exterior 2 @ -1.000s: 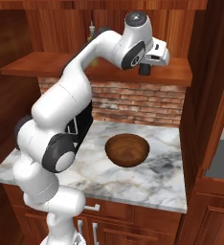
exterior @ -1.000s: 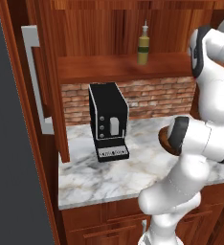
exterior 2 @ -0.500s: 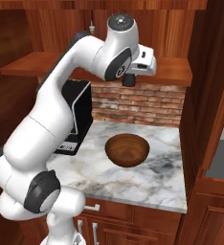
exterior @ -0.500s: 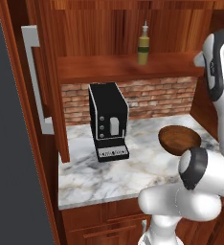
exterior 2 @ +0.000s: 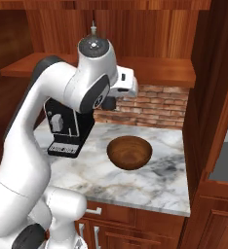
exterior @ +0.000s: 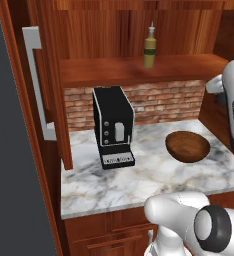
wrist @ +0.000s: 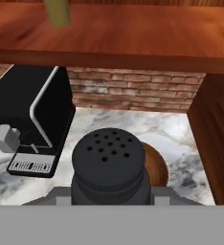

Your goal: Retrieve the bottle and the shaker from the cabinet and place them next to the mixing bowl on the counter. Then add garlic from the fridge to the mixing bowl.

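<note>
While I am carrying the dark round shaker with the perforated cap [wrist: 108, 165] above the bench, my jaws are closed on it; the hand view shows its dotted top right in front of the camera, so I am judging it firmly held rather than merely touched. My gripper [exterior 2: 112, 99] is hanging high over the white-and-grey marbled bench [exterior: 139, 177], just below the wooden cabinet shelf [exterior: 139, 67], with the round brown wooden mixing bowl [exterior 2: 129, 151] lying below and a little to the side of it.

Going by how things lie, I am reckoning the task is in its early part. The shaker is out of the cabinet but not yet set down. The slim yellow-green bottle with the pale pointed nozzle [exterior: 149, 46] is standing upright on the cabinet shelf, well apart from the bowl, so that fetch is wholly left to do. The bowl itself is looking empty, so no garlic is in it, and I am seeing no garlic anywhere here.

Beside the bowl, the black boxy coffee machine [exterior: 113, 126] is taking the far end of the bench, which is leaving bare marble around the bowl for both things.
</note>
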Available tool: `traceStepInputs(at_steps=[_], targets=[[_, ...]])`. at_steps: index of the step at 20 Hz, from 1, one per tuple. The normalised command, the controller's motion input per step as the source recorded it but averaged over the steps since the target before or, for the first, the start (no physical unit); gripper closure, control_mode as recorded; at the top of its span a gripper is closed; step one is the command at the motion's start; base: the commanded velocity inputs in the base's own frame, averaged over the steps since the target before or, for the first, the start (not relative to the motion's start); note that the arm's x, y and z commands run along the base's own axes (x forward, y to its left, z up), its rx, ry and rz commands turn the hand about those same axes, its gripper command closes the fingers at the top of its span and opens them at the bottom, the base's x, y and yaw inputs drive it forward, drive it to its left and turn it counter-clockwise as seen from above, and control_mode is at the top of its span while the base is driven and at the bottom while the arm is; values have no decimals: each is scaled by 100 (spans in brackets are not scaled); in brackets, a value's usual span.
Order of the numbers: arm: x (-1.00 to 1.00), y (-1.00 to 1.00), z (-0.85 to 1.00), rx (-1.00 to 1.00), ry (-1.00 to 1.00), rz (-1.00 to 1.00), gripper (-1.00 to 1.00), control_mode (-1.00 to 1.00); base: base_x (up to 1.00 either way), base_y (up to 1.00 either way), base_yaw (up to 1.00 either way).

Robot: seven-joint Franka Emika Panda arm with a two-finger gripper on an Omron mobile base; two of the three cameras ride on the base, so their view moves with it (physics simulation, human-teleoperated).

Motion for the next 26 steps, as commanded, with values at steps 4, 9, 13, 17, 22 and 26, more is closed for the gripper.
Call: traceStepInputs(at_steps=[4, 9, 13, 17, 22, 26], targets=[[-49, 3, -58, 0, 1, 0, 100, -100, 0, 0, 0], [-25, -8, -69, 0, 0, 0, 100, -100, 0, 0, 0], [0, -31, -68, 3, -4, 0, 100, -100, 0, 0, 0], [0, -57, -66, 4, 0, 0, 100, -100, 0, 0, 0], [0, -40, -64, 1, 0, 0, 100, -100, 0, 0, 0], [0, -25, -51, 0, 0, 0, 100, -100, 0, 0, 0]])
